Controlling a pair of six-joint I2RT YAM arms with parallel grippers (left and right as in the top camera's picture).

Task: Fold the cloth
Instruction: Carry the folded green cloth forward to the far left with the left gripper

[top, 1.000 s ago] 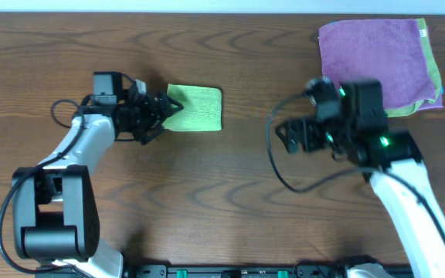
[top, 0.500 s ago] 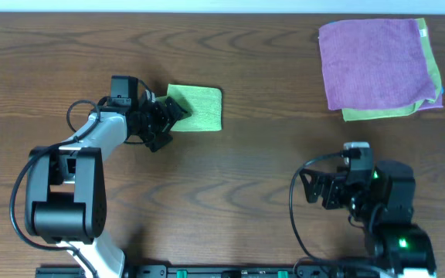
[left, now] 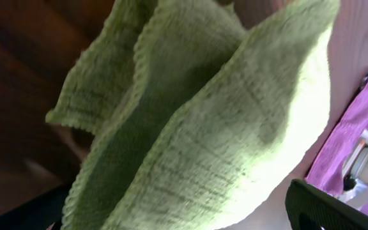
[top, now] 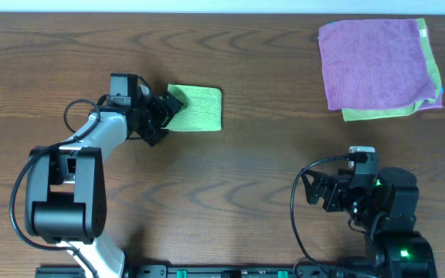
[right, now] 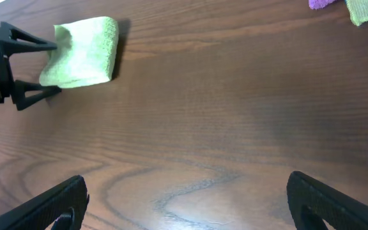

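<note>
The cloth (top: pixel 198 108) is a lime-green towel lying folded into a small rectangle at the left middle of the table. My left gripper (top: pixel 164 116) stands at its left edge, open, jaws spread on either side of that edge. In the left wrist view the cloth's stacked layers (left: pixel 222 128) fill the frame, with one dark fingertip (left: pixel 328 211) at the lower right, apart from the fabric. My right gripper (top: pixel 309 191) hovers near the front right of the table, open and holding nothing. Its wrist view shows the cloth (right: pixel 85 54) far off beside the left gripper (right: pixel 18 67).
A purple towel (top: pixel 373 58) lies on another green towel (top: pixel 392 110) at the back right corner. The table is dark wood (top: pixel 246 170). A black cable (top: pixel 296 224) loops beside the right arm.
The right arm has pulled back from the table's middle right to the front edge. The left gripper has shifted slightly at the cloth's left edge. The cloth itself looks the same.
</note>
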